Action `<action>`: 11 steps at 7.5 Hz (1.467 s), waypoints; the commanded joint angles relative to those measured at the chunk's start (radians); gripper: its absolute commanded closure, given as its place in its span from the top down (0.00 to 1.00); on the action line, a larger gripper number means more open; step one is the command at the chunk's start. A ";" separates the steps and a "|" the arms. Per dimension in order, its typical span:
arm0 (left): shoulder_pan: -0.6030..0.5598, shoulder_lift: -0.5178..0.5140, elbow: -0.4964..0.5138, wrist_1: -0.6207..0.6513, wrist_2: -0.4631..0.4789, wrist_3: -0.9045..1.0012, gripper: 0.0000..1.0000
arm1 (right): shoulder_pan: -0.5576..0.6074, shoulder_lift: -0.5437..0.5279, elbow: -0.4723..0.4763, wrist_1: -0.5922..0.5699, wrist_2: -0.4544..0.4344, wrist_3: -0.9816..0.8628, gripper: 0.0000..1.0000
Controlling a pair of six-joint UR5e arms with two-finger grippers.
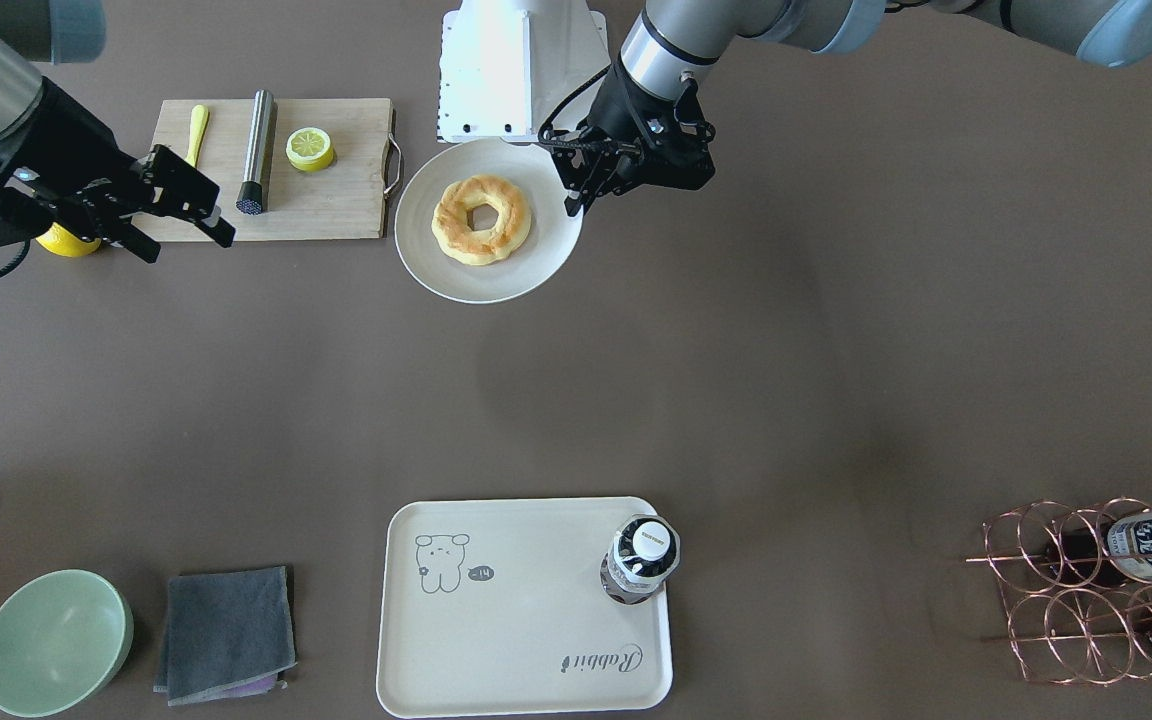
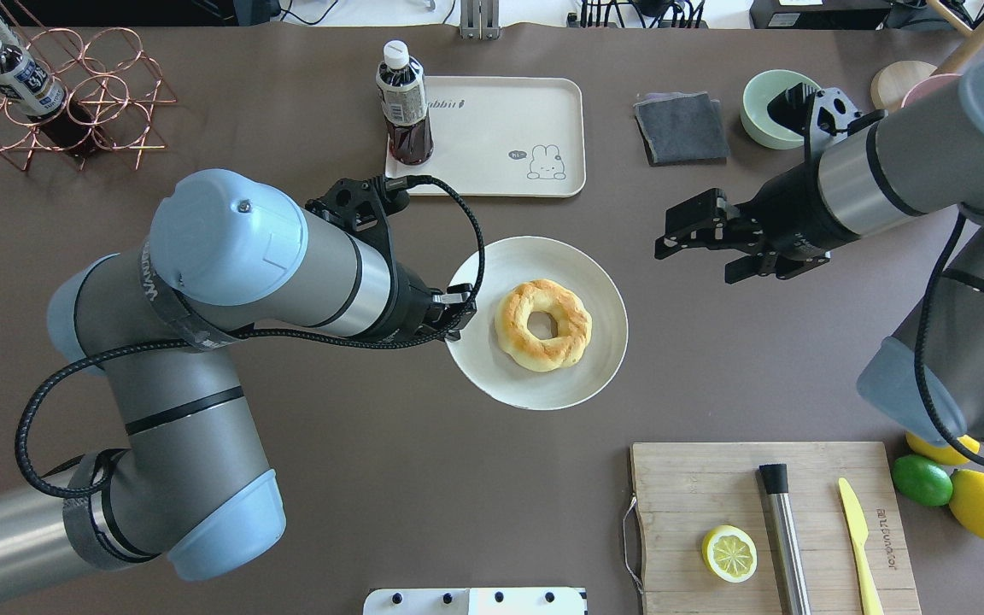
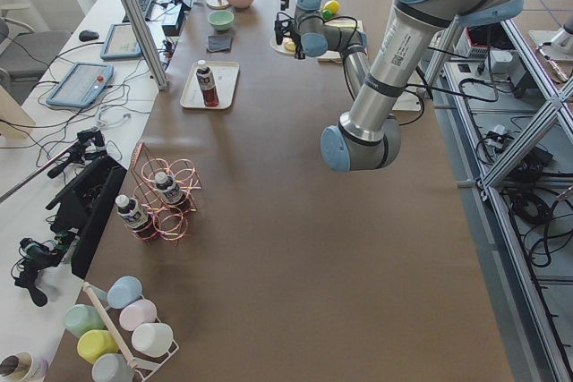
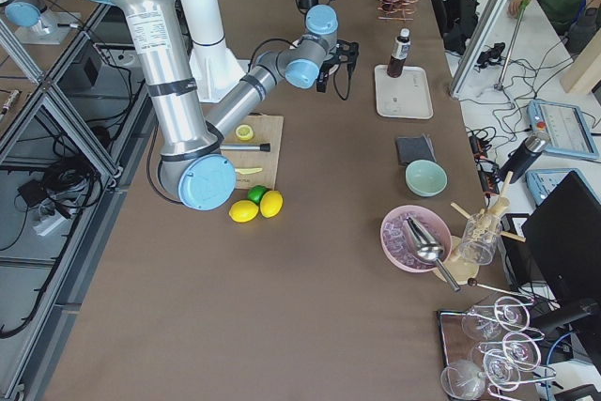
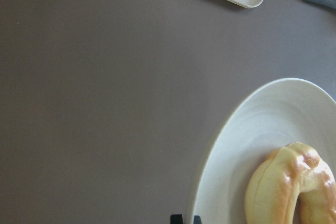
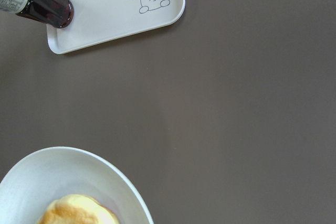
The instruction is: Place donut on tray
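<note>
Donut (image 2: 516, 325): lies flat on the round plate (image 2: 492, 376), mid-table. Not on the tray yet.

Tray (image 2: 500, 128): well apart, toward the far edge. A bottle (image 2: 405, 111) stands on its left end; the right end is bare.

Handling, judged: light, soft, squashy, and the crust dents easily. Pinch gently across one side of the ring, one finger through the hole and one outside.

Look: golden-yellow ring, browned patches on top, lumpy outline, clear centre hole.

Left gripper (image 1: 572, 205): fingers drawn close together, holding the plate by its left rim. Contact made.

Right gripper (image 2: 694, 260): spread wide, empty, right of the plate and apart from it.
</note>
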 commanded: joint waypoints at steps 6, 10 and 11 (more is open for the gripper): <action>0.024 -0.027 0.007 0.002 0.038 -0.002 0.00 | -0.196 -0.020 0.050 -0.006 -0.150 0.140 0.50; 0.024 -0.027 0.005 0.002 0.038 -0.002 0.00 | -0.214 -0.020 0.056 -0.006 -0.183 0.152 0.22; 0.024 -0.027 0.004 0.002 0.038 -0.002 0.00 | -0.214 -0.020 0.063 -0.006 -0.183 0.152 0.04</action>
